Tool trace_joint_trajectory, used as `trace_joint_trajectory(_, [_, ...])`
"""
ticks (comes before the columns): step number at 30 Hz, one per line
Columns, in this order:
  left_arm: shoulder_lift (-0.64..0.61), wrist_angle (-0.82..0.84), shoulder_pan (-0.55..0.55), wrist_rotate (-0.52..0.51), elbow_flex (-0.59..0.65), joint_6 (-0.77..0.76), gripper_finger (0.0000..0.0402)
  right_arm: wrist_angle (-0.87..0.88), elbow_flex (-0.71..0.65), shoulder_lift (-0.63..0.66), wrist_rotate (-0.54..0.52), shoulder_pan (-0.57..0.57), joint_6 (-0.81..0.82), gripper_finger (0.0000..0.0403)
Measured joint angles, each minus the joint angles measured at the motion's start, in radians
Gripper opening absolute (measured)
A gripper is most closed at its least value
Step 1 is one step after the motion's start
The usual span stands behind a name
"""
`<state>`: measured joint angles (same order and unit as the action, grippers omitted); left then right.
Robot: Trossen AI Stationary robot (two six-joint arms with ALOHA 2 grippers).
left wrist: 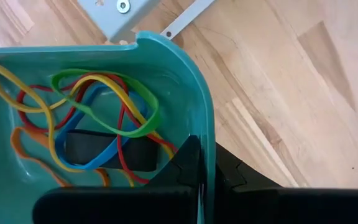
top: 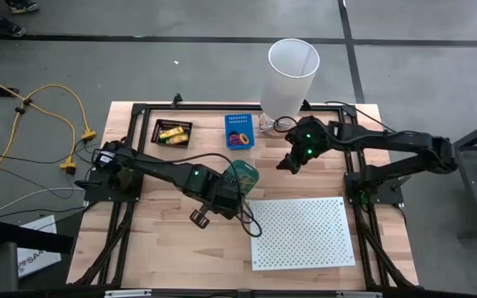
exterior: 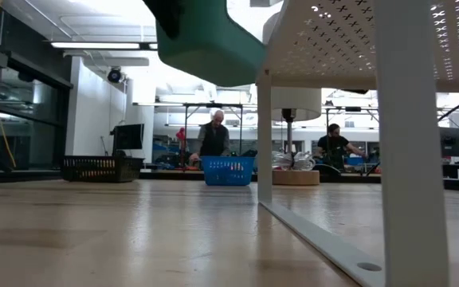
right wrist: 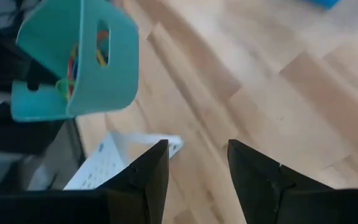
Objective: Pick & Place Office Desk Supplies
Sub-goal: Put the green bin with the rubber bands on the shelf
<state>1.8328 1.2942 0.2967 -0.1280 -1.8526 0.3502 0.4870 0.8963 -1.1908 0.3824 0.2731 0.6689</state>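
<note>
A teal bin [left wrist: 104,74] holds several loose rubber bands [left wrist: 98,106] in yellow, red, green, blue and orange. My left gripper [left wrist: 207,163] is shut on this bin over the table's middle [top: 243,175]. In the low view the teal bin [exterior: 205,40] hangs well above the tabletop. My right gripper [right wrist: 197,155] is open and touches nothing; it hovers right of the bin [top: 291,163] and sees the bin [right wrist: 73,62] farther off. Yellow packs lie in a black basket [top: 172,132]. A blue basket [top: 238,131] holds more small items. My left gripper pinches the teal bin's side wall at its rim [left wrist: 205,134]. One finger [left wrist: 179,165] is inside the bin and the other finger [left wrist: 244,177] is outside. The bin is lifted clear of the table, with the rubber bands lying loose inside.
A lamp with a white tapered shade [top: 292,70] stands at the far edge, behind my right gripper. The white perforated board [top: 301,232] stands on legs [exterior: 405,159] at the near right. Bare wood lies near left [top: 164,248]. People show in the room beyond.
</note>
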Motion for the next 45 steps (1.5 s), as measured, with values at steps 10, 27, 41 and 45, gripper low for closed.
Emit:
trace_joint_trajectory(10, [0.000,0.000,-0.022,0.091,0.000,-0.007,0.0001,0.116,0.128,-0.018,0.051,0.028,-0.098,0.0152])
trace_joint_trajectory(27, [0.000,-0.008,-0.018,0.116,0.000,0.001,0.0001,0.514,0.731,-0.372,-0.119,-0.065,-0.221,0.0152])
trace_joint_trajectory(41, [0.000,-0.021,-0.004,0.114,0.001,-0.026,0.0001,0.518,0.744,-0.451,-0.175,-0.138,-0.231,0.0152])
trace_joint_trajectory(45, [0.000,-0.033,-0.005,0.089,0.001,-0.025,0.0001,0.516,0.744,-0.451,-0.188,-0.145,-0.223,0.0152])
